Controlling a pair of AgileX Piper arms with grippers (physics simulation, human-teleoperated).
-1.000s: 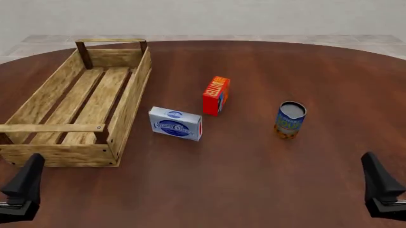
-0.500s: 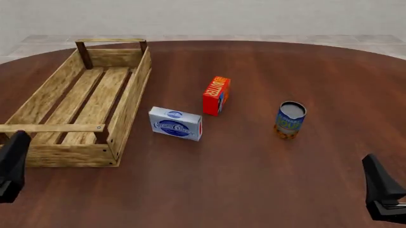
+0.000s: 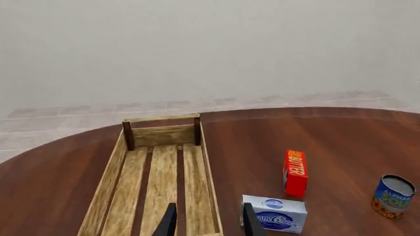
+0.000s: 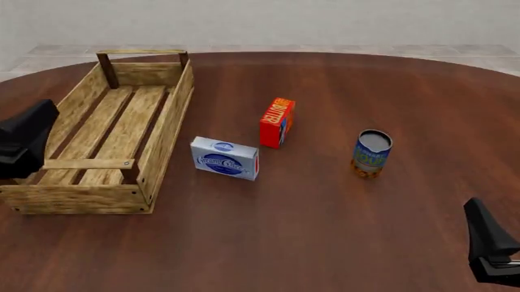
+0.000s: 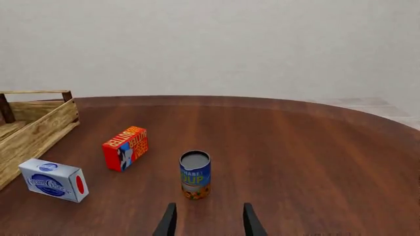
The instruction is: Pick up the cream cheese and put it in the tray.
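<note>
Left wrist view: the left gripper point(image 3: 208, 222) fingers are spread, nothing held, above the tray point(image 3: 108, 196). Front view: the cream cheese point(image 4: 224, 158) is seen on the surface just right of the tray. Right wrist view: the right gripper point(image 5: 208, 222) fingers are parted and empty, with the soup can point(image 5: 195, 174) ahead.

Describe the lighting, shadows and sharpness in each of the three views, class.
Front view: flat, even light, everything sharp, only faint soft shading beside the cream cheese and soup can. Left wrist view: crisp, no glare on the tray. Right wrist view: equally sharp, with a mild sheen on the table.
</note>
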